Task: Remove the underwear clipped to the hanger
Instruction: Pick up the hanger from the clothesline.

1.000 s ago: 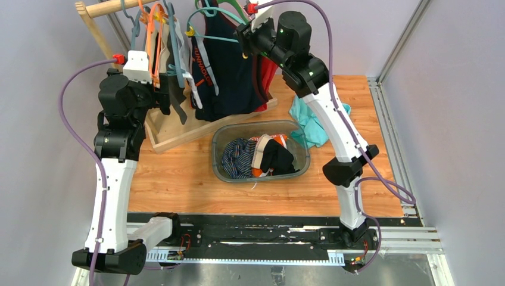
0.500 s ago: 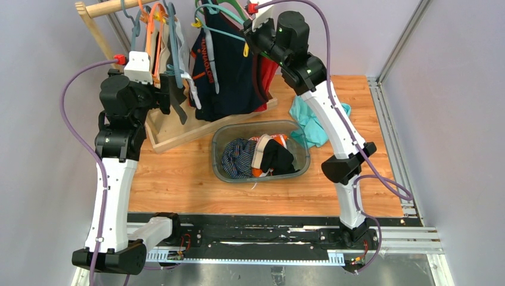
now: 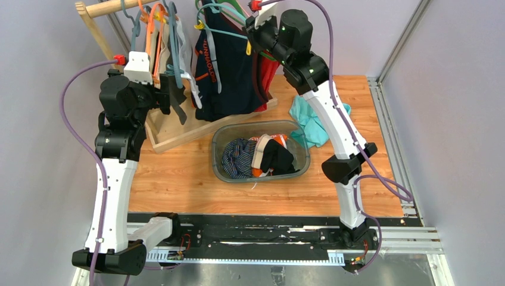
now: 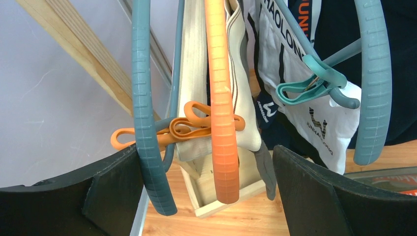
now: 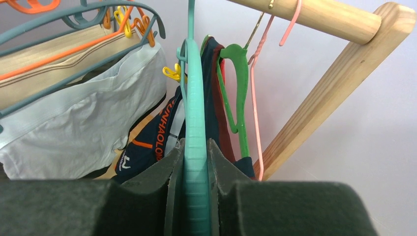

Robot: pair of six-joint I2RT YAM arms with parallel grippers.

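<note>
My right gripper is shut on the lower arm of a mint hanger, high at the rack. A black brief with a white lettered waistband hangs by a yellow clip on that hanger. Left of it hangs a white-grey brief on a darker teal hanger. My left gripper is open, its fingers either side of an orange hanger and a dark teal hanger. An orange clip pins a beige-waisted brief there.
The wooden rack bar and its base stand at the back left. A navy tank top hangs mid-rack. A clear bin of clothes sits mid-table, a teal cloth to its right. Green and pink hangers hang beside the mint one.
My right gripper has closed on the mint hanger and shifted slightly right, swinging the hanging clothes with it. The left arm has stayed put.
</note>
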